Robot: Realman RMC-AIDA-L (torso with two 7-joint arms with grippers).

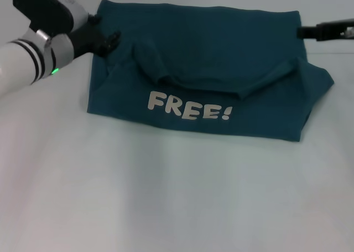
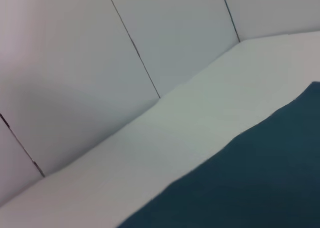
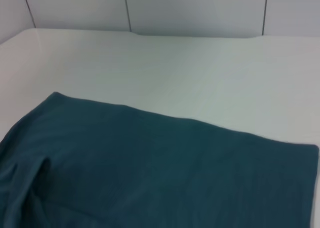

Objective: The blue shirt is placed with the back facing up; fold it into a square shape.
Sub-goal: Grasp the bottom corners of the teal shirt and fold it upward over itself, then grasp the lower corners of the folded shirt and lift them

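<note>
The blue shirt (image 1: 204, 75) lies toward the far edge of the white table (image 1: 166, 196), already doubled over — its pale "FREE!" lettering (image 1: 188, 106) shows on the near strip, with a plain flap folded down over the far part. Its long axis runs left to right, parallel to the far edge; the lettering reads upright from the near side.

It looks like soft, light cotton: limp, prone to wrinkling and sagging, not slippery or fragile. The best holds are probably the two far corners or the short side edges, pinched through all layers.

The left gripper (image 1: 105, 41) sits at the shirt's far left corner, not pinching the cloth; whether it touches it or is held above it, and how far, I cannot tell. The right gripper (image 1: 310, 32) hovers beside the far right corner — its fingers' state I cannot tell.
</note>
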